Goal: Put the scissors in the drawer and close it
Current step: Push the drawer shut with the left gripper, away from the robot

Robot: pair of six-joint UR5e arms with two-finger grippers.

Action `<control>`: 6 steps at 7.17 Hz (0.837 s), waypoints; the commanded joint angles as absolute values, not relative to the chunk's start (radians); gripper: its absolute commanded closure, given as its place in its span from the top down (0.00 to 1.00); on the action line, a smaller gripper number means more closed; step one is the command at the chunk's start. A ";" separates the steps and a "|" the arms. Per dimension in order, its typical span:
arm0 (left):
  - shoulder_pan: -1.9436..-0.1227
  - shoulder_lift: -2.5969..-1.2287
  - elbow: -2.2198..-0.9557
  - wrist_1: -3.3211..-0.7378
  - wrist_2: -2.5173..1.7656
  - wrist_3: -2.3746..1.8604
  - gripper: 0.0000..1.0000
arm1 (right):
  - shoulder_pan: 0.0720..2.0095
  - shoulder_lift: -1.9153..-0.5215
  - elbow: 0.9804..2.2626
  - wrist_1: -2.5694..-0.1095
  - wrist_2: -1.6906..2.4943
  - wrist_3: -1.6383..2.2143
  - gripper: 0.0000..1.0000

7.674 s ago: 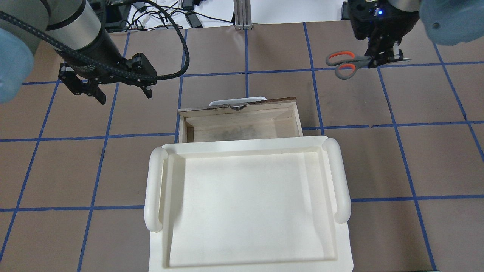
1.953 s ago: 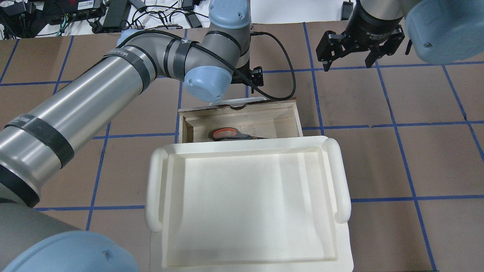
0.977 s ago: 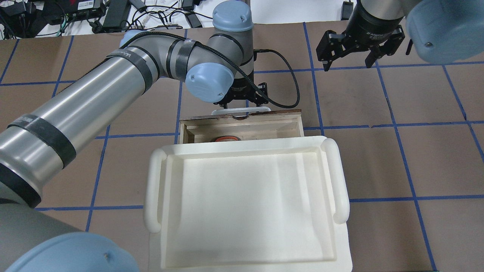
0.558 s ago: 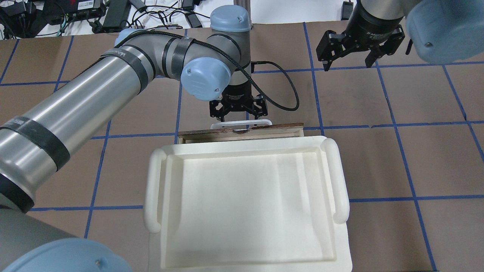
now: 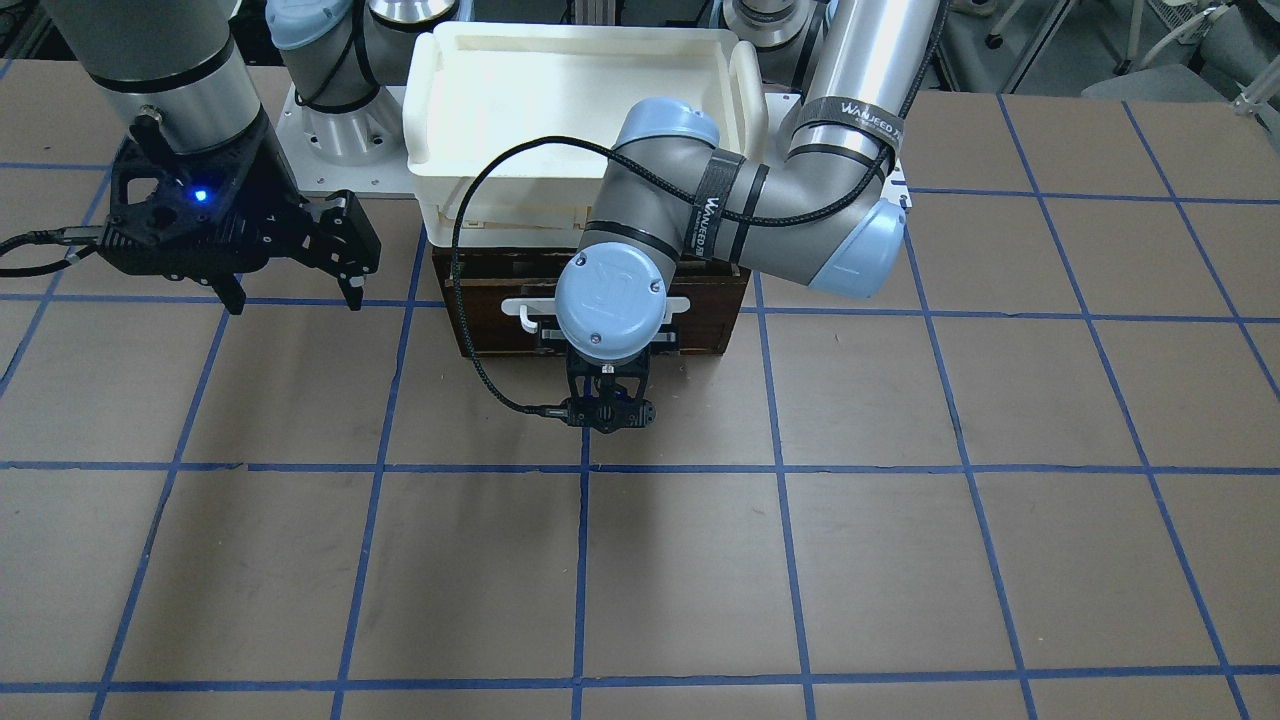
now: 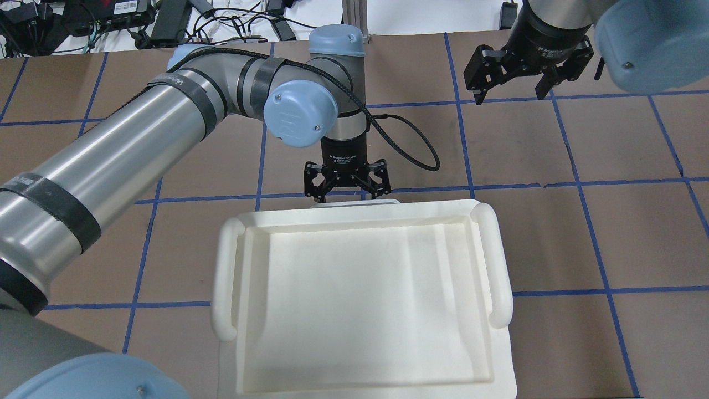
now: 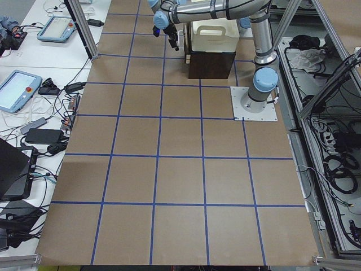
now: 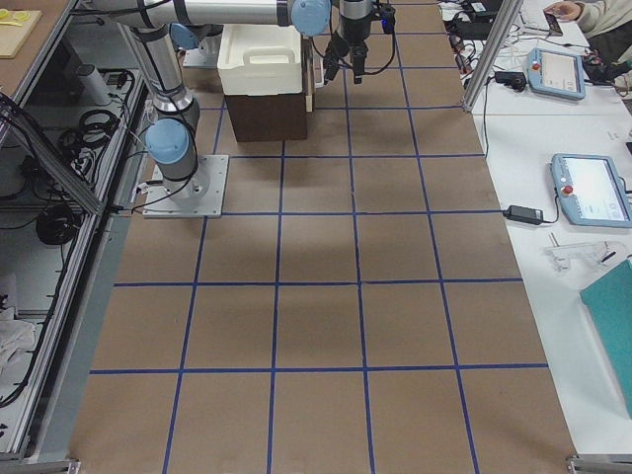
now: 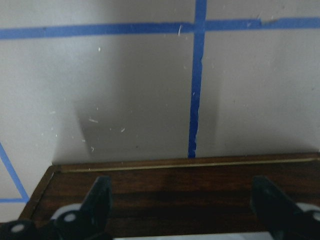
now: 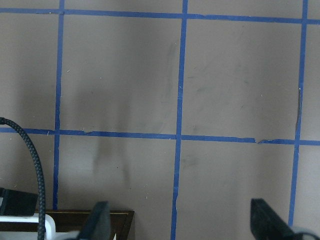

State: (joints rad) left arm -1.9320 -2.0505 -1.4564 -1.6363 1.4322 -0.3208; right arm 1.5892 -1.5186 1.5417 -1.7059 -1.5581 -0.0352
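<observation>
The drawer is pushed almost fully in under the white tray; only its dark brown front and white bar handle show. The handle's top edge peeks out at the tray's far rim in the overhead view. The scissors are hidden from every view. My left gripper is open, pointing down just in front of the drawer front, its fingers spread wide over the handle. My right gripper is open and empty, hovering over the far right of the table; it also shows in the front view.
The white plastic tray sits on top of the drawer's cabinet, between the arms' bases. The left arm's black cable loops beside the wrist. Brown table with a blue tape grid stretches beyond the drawer front.
My left gripper has pushed the drawer from well open to almost fully in under the tray. Earlier the scissors lay in the open drawer; they went out of sight. The right gripper has moved and opened.
</observation>
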 commanded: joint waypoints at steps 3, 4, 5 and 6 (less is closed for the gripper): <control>-1.953 -2.022 -1.512 -1.674 1.420 -0.324 1.00 | 1.589 -1.519 1.542 -1.706 -1.559 -0.032 1.00; -1.948 -2.025 -1.506 -1.608 1.424 -0.333 1.00 | 1.589 -1.519 1.542 -1.706 -1.560 -0.035 1.00; -1.945 -2.025 -1.505 -1.474 1.433 -0.331 1.00 | 1.589 -1.519 1.543 -1.706 -1.557 -0.028 1.00; -1.945 -2.019 -1.505 -1.385 1.439 -0.330 1.00 | 1.589 -1.519 1.543 -1.706 -1.557 -0.026 1.00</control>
